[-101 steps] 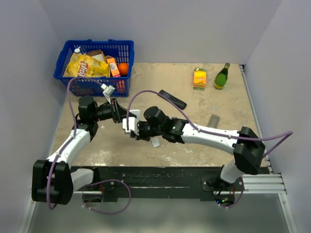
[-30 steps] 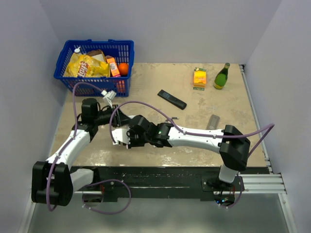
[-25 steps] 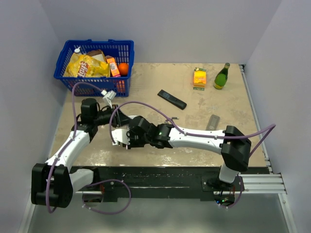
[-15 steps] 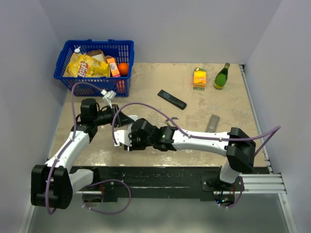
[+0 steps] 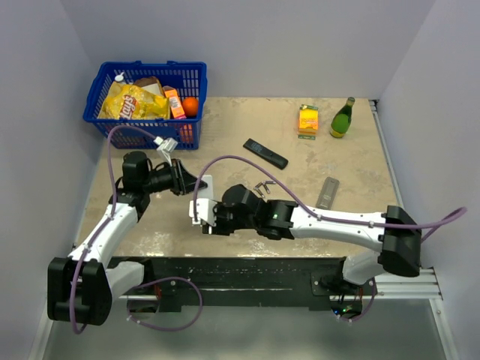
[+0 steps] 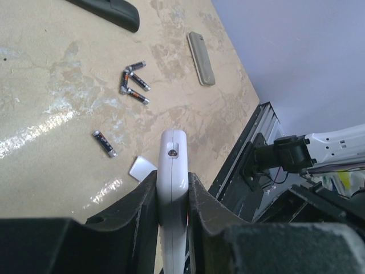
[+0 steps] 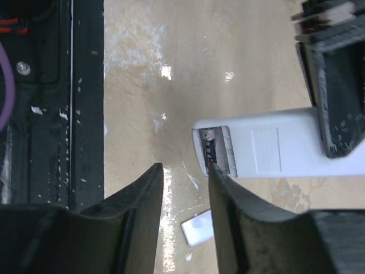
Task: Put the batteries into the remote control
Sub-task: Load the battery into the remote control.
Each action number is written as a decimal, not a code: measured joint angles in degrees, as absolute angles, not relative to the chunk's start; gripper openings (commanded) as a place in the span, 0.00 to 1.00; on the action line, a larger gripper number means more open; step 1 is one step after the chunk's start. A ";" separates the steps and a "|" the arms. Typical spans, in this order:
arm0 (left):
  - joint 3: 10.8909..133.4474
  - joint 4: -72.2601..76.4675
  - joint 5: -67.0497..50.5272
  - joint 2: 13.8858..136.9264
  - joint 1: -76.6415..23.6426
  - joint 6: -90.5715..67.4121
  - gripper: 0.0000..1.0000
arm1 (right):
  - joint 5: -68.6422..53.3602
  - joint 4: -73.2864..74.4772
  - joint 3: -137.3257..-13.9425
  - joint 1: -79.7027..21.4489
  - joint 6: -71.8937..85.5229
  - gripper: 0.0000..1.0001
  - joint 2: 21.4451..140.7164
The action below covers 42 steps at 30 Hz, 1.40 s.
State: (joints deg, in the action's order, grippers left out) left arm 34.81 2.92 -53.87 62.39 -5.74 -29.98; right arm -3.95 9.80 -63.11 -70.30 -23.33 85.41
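Note:
My left gripper (image 6: 173, 176) is shut on a white remote control (image 6: 173, 157), holding it on edge above the table (image 5: 201, 196). In the right wrist view the remote control (image 7: 268, 149) shows its open compartment with one of the batteries (image 7: 209, 147) lying inside. There my right gripper (image 7: 183, 174) stands open and empty, one fingertip (image 7: 215, 171) beside the compartment's edge. Four more batteries (image 6: 132, 83) lie in a cluster on the table and a single one (image 6: 104, 143) lies nearer. The white compartment cover (image 6: 141, 169) lies flat below the remote.
A black remote (image 5: 265, 153) and a grey slab (image 5: 329, 187) lie on the table. A blue basket (image 5: 97, 86) of groceries stands at the back left. An orange box (image 5: 308, 118) and a green bottle (image 5: 343, 118) stand at the back right. A black rail (image 5: 247, 274) runs along the near edge.
My right gripper has opened at the remote's end, leaving a battery in the compartment. The left gripper keeps its hold on the remote.

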 measured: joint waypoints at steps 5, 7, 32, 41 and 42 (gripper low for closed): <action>34.81 5.56 -54.61 61.47 -5.74 -30.94 0.00 | -4.47 5.43 -59.02 -69.65 -21.12 0.54 78.50; 34.79 6.44 -55.07 61.54 -5.74 -31.77 0.00 | -5.10 4.51 -58.89 -69.58 -21.15 0.54 77.71; 34.79 8.08 -51.81 59.33 -6.90 -40.49 0.00 | -2.31 0.93 -59.05 -70.13 -29.23 0.46 84.68; 34.79 8.36 -50.41 58.98 -6.90 -44.10 0.00 | -1.65 1.15 -59.57 -70.24 -29.85 0.47 85.23; 34.79 8.36 -50.28 58.83 -6.92 -44.38 0.00 | -1.37 1.21 -59.72 -70.30 -29.93 0.47 85.36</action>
